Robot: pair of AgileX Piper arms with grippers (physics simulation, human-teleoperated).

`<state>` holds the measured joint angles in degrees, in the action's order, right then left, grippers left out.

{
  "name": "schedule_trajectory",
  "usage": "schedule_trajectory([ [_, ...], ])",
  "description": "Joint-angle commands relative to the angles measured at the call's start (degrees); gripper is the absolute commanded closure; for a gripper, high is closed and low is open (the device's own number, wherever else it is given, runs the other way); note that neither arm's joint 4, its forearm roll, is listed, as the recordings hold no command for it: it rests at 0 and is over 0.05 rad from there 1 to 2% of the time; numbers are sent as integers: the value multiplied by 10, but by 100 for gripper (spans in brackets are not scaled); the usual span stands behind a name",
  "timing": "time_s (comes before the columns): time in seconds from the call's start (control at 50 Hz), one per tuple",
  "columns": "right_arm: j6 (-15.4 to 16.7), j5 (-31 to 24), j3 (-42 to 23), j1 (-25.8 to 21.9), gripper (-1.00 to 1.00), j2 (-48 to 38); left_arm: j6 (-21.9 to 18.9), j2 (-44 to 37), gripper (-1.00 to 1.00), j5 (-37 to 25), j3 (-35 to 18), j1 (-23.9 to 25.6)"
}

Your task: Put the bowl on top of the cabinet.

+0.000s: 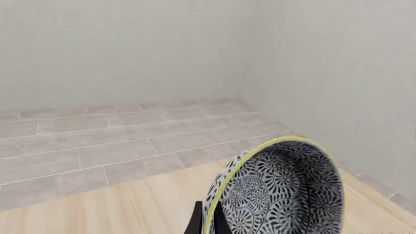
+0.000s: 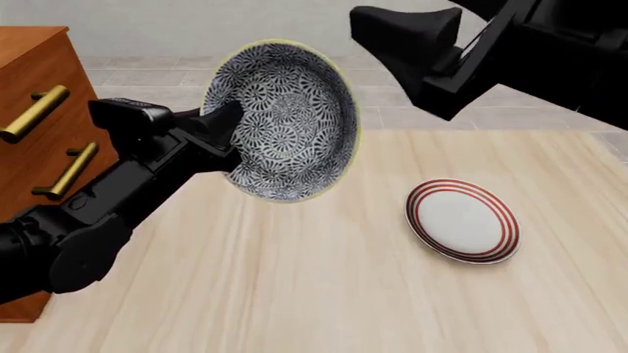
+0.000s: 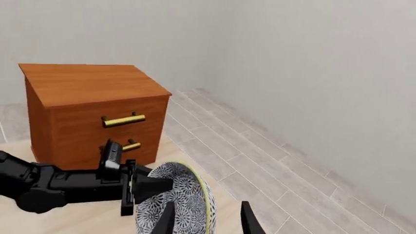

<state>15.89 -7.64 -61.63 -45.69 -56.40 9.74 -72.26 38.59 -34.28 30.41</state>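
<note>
The plate (image 2: 461,220) is lying near right on the table (image 2: 294,294). The bowl (image 2: 284,121) is being held tipped on edge above the table, its rim clamped by the left gripper (image 2: 223,121), right of the cabinet (image 2: 40,140). Nearer the camera, the right gripper (image 3: 206,218) is being kept raised, jaws apart.

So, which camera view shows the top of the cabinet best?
The right wrist view: the cabinet shows its whole flat top and two handles. The front view shows only a cropped corner at the picture's left edge. The left wrist view does not show it.

Red-ringed white plate (image 2: 461,220) tilted on table (image 2: 294,294).
</note>
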Motion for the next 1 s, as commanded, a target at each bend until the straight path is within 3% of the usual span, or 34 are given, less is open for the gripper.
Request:
schedule_trajectory([
  [0.02,4,16,17,8,-100,27,-9,9,100,-33,-21,7],
  [0.14,-4,12,12,21,-100,47,13,12,100,-83,-44,-5],
  [0.34,-6,12,-1,24,-100,53,0,21,100,-176,-93,-3],
  [0.4,-8,8,-8,29,-100,59,53,30,100,-184,-91,-11],
  [0.46,-11,6,-11,32,-100,62,25,26,100,-208,-106,-6],
  [0.76,-37,-4,-20,48,-100,65,50,11,100,-305,-157,-2],
  [0.82,-38,-4,-21,46,-100,66,32,8,100,-327,-170,-3],
  [0.84,-41,-5,-22,46,-100,65,46,17,100,-325,-166,-13],
  [1.0,-50,-14,-28,49,-100,71,39,28,100,-355,-183,-19],
])
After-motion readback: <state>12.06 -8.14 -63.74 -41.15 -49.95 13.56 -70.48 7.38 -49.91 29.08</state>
